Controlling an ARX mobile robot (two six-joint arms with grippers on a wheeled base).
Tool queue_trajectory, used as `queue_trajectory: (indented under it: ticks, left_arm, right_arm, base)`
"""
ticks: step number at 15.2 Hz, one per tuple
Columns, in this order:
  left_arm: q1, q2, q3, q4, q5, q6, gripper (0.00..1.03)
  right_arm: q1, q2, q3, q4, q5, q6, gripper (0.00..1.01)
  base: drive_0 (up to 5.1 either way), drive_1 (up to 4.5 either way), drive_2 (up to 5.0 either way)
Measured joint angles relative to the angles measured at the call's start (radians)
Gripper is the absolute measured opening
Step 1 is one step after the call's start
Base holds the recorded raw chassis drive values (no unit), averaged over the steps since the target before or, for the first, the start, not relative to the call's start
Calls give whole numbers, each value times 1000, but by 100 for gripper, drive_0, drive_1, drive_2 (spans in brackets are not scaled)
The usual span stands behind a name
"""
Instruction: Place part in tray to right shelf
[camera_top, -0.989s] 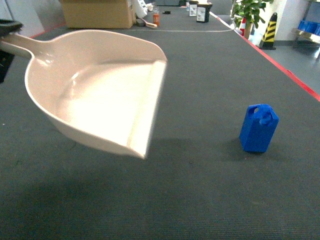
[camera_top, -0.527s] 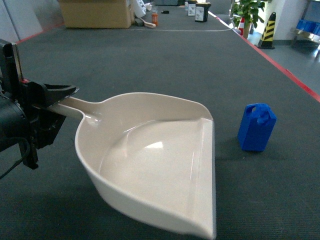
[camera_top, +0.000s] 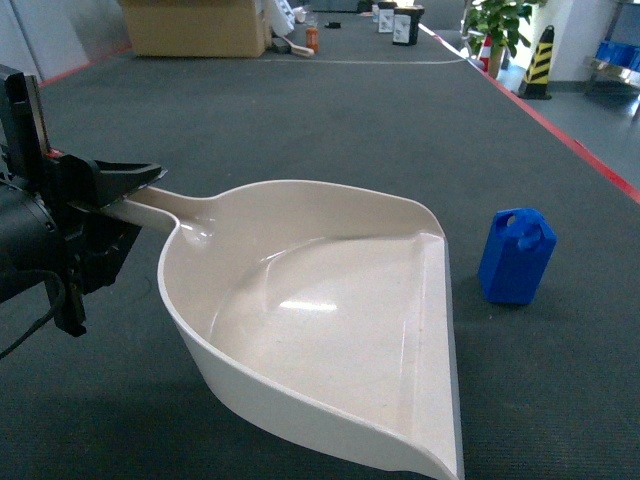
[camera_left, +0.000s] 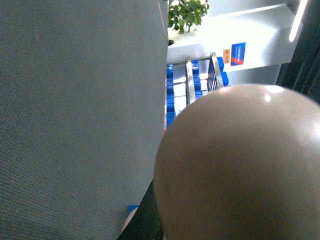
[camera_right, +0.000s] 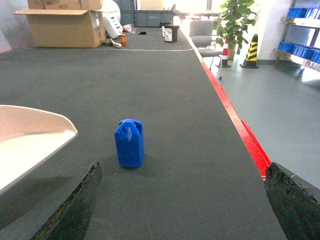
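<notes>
The dark grey carpeted table (camera_top: 330, 130) is filling almost the whole head view, running far back to a cardboard box (camera_top: 195, 27) at its far end. A red edge strip (camera_top: 560, 130) is bounding it on the right, and beyond that strip the pale grey floor (camera_right: 270, 95) is lying open. Plenty of bare carpet is stretching behind and to the right of the work area.

One tray (camera_top: 330, 330) is sitting in the near middle of the head view, its flat front lip facing right and its long handle pointing left. Whether its base is touching the carpet or hanging just above it, I cannot tell. The left gripper (camera_top: 105, 190) is clenching the end of that handle, its black fingers closing above and below it. In the left wrist view the tray's rounded cream underside (camera_left: 240, 165) is blocking most of the frame, with blue crates on a metal rack (camera_left: 192, 85) showing past it.

One part (camera_top: 516, 256) is standing upright on the carpet, just to the right of the tray's lip and apart from it, with nothing touching it. The red strip is lying well to its right.

The right gripper (camera_right: 182, 210) is hanging in front of the part, its two dark fingers (camera_right: 75, 205) spread wide, holding nothing.

One potted plant (camera_top: 497, 25) and one striped yellow-and-black cone (camera_top: 540, 60) are standing at the far right.
</notes>
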Motion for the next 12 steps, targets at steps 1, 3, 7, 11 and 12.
queue_trajectory:
  ticks: [1, 3, 7, 11, 12]
  left_arm:
    - [0, 0, 0, -1, 0, 0, 15]
    - [2, 0, 0, -1, -1, 0, 15]
    - [2, 0, 0, -1, -1, 0, 15]
    - [2, 0, 0, -1, -1, 0, 15]
    - [2, 0, 0, -2, -1, 0, 15]
  right_arm:
    - [0, 0, 0, 0, 0, 0, 98]
    - [0, 0, 0, 0, 0, 0, 98]
    - [86, 265, 88, -92, 208, -11, 98]
    - [60, 843, 283, 245, 70, 46, 98]
    - [84, 1029, 372, 304, 55, 62, 98]
  base:
    - [0, 0, 0]
    - [0, 0, 0]
    - [0, 0, 0]
    - [0, 0, 0]
    - [0, 0, 0]
